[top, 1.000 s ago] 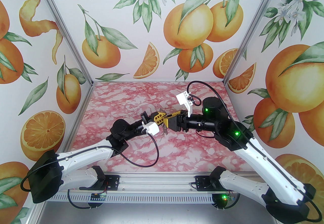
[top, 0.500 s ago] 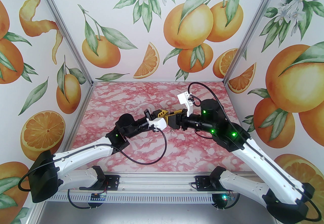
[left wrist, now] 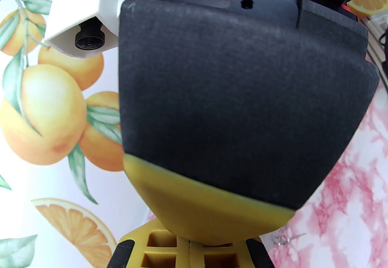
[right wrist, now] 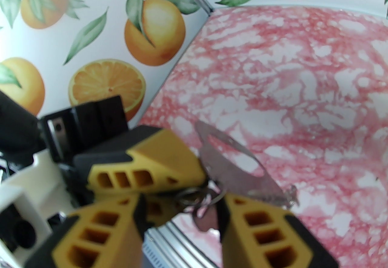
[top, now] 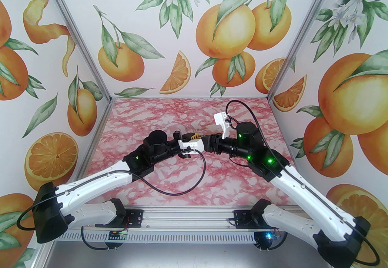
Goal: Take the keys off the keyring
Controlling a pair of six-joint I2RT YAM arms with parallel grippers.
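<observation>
In the right wrist view the keyring (right wrist: 221, 172), a dark grey metal loop with an oval opening, sticks out of my left gripper (right wrist: 194, 182), which is shut on its near end. Small rings (right wrist: 194, 195) and a silvery key (right wrist: 204, 221) hang below it. They lie between the spread yellow fingers of my right gripper (right wrist: 183, 203), close to its right finger. From above, the left gripper (top: 196, 137) and right gripper (top: 203, 143) meet tip to tip over the table's middle, hiding the keyring. In the left wrist view, the back of a right finger (left wrist: 236, 94) stands just in front of my closed left fingertips (left wrist: 189, 248).
The pink marbled table (top: 169, 175) is walled by orange-print panels at the left, back and right. A tiny silvery bit (left wrist: 286, 239) lies on the tabletop near the grippers, too small to identify. The left arm's cable (top: 194, 182) loops low over the near middle.
The left arm has pushed right and farther in, turning its wrist. The right gripper has closed in on it with narrower jaws. The keys that hung below the grippers are now hidden from above.
</observation>
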